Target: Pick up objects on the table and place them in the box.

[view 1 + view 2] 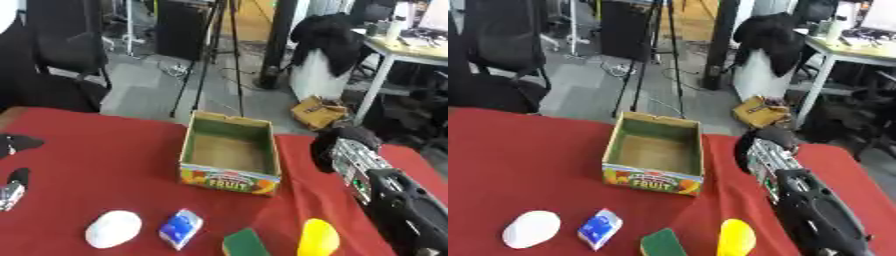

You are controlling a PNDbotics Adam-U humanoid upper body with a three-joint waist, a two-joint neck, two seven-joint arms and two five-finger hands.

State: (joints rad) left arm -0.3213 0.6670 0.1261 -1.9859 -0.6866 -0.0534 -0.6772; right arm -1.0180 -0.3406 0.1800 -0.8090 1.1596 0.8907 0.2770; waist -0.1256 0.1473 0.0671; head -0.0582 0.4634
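The right hand (337, 145) is seen raised over the red surface (105, 160), just beside the right wall of the cardboard box (230, 172). Its fingers (325, 150) appear curled downward, dark and blurred, and nothing is seen held in them; whether they are fully closed cannot be told for certain. The silver and black forearm (385, 190) is stretched back from them toward the lower right corner.

The box is found to the left of those fingers, open at the top, with a green inner wall, a brown floor, and a front panel printed with fruit and the word FRUIT. Nothing is made out inside it.

Nearer the camera than the fingers, four things are laid in a row along the front of the surface. A yellow rounded object (318, 238) is set almost straight below the fingers. A green block (246, 243) is placed just to its left. A blue and white packet (181, 228) is lying further left, and a white oval object (113, 228) is set furthest left, well apart from the fingers.

The left hand (12, 187) is glimpsed at the left edge of the left eye view, only partly in view, held high with its fingers not clearly shown.
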